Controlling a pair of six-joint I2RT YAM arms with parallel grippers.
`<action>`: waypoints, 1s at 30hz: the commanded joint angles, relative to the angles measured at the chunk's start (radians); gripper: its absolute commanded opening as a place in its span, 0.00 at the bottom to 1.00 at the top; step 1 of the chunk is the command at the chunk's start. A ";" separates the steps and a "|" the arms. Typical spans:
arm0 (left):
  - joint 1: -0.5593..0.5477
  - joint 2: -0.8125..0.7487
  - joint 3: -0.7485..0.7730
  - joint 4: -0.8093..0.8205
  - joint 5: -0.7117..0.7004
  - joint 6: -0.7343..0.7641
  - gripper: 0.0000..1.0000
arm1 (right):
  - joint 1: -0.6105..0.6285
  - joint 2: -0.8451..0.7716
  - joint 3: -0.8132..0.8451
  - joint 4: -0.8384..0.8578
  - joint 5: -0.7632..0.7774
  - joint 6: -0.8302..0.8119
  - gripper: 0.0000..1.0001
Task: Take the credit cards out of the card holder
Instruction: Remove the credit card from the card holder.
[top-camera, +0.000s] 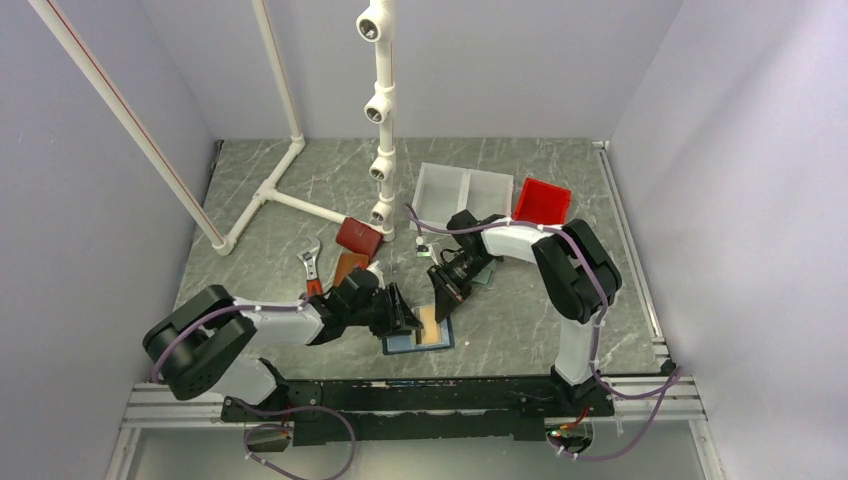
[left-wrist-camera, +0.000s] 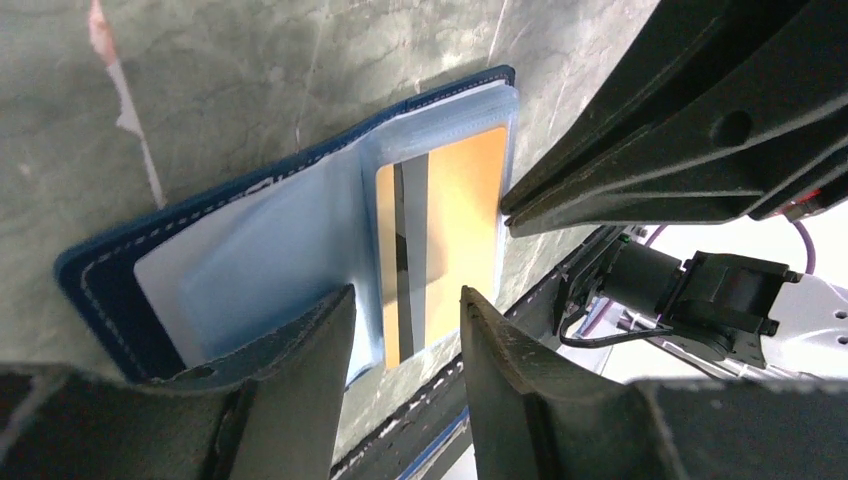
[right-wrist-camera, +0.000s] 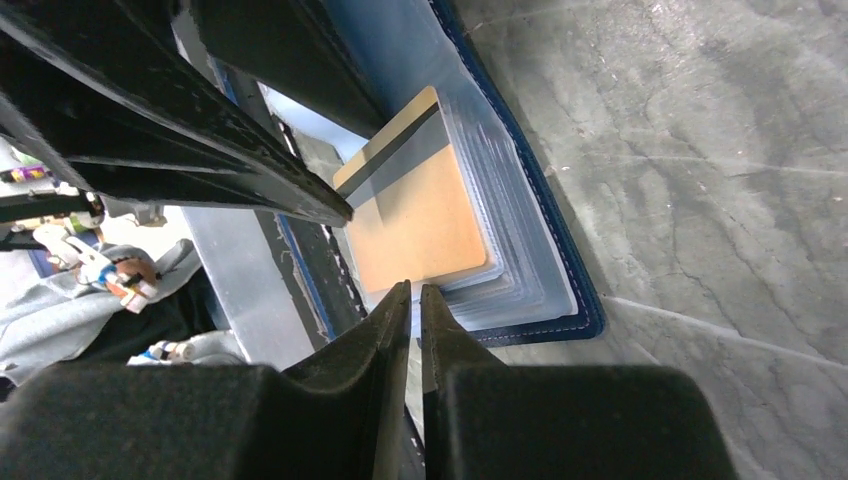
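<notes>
Left wrist: left jaws apart over card holder (left-wrist-camera: 250, 250), right jaws together at orange card (left-wrist-camera: 462, 230) edge.

Partly hidden: the card holder (left-wrist-camera: 270, 250)
The left gripper (left-wrist-camera: 407, 300) covers its near edge and one end of the orange card (left-wrist-camera: 465, 230).

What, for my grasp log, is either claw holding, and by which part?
Left claw: open over the card holder, gripping nothing. Right claw: almost shut, tips at the edge of the orange card; grip cannot be told.

No legible text, label, brand or number on any visible surface.
</notes>
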 joint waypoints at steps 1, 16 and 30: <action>-0.004 0.096 -0.031 0.183 0.024 -0.025 0.48 | 0.008 0.029 0.020 0.025 0.099 0.012 0.11; -0.004 0.043 -0.090 0.227 -0.025 -0.056 0.00 | 0.008 0.049 0.024 0.019 0.135 0.015 0.13; 0.032 -0.169 -0.152 0.154 0.024 0.082 0.00 | 0.006 0.028 0.044 -0.010 0.130 -0.031 0.31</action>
